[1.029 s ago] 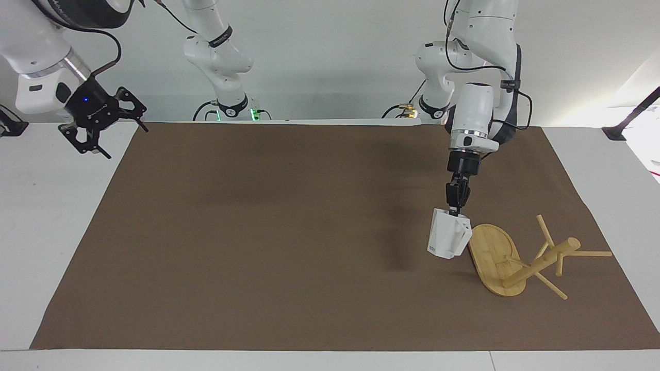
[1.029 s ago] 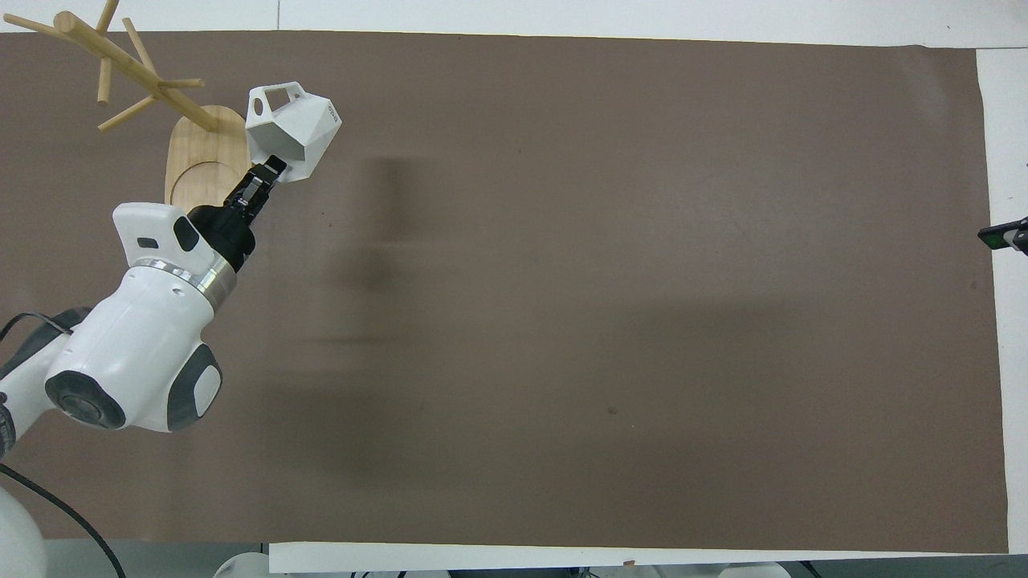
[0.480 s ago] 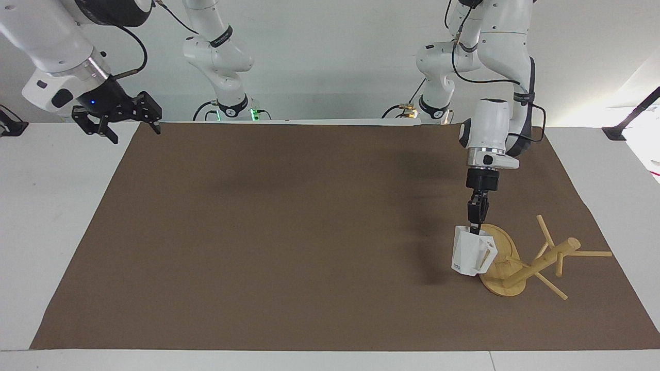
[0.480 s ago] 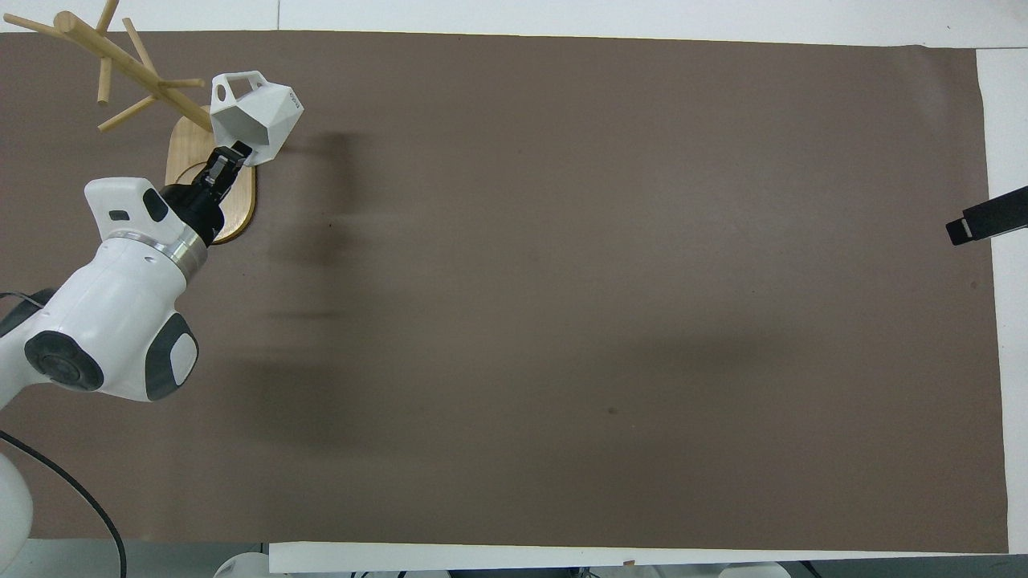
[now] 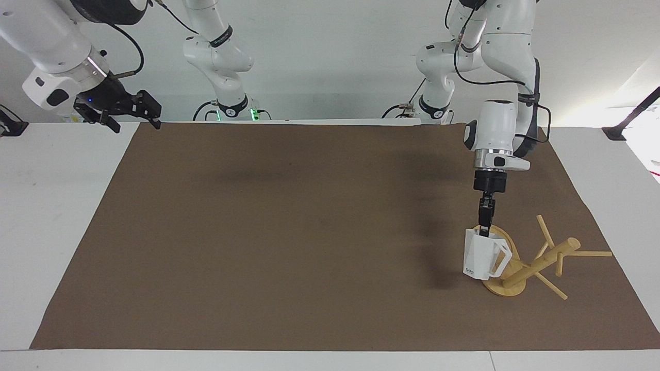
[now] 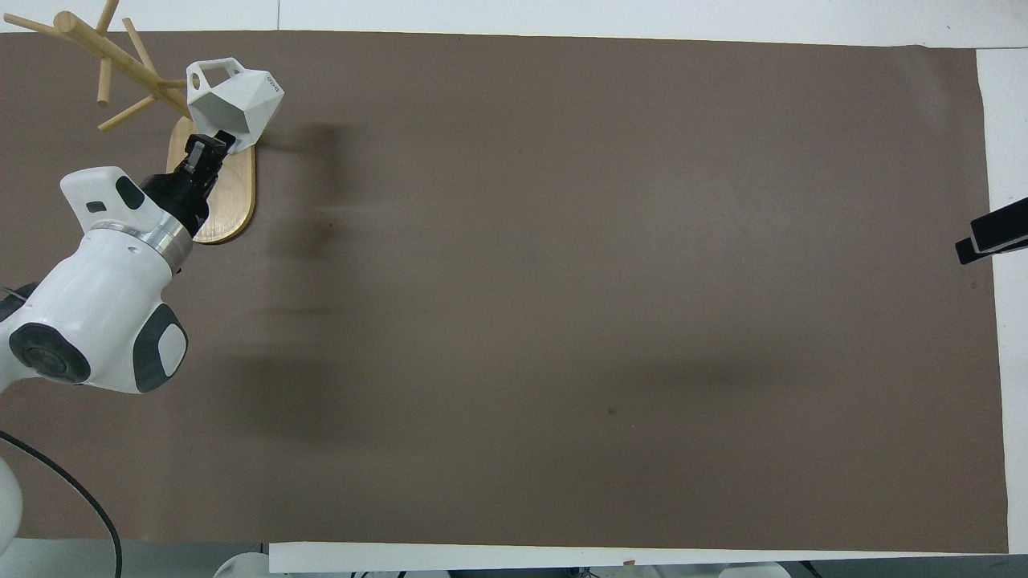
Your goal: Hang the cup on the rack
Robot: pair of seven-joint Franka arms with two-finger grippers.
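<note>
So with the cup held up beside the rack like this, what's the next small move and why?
Probably carry the cup a little more toward the rack, lining the handle's hole up with a peg tip. The left gripper is shut on the cup's rim and holds it over the rack's base, handle toward the post; no peg is through the hole yet. The right gripper waits over the table's edge.

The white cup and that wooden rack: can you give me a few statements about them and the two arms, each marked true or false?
1. The left gripper holds the cup by its rim. True.
2. The cup hangs on a peg of the rack. False: it is held in the air over the rack's base.
3. The right gripper also holds the cup. False: it waits over the table's edge at the right arm's end.
4. The cup's handle points toward the rack's post. True.
</note>
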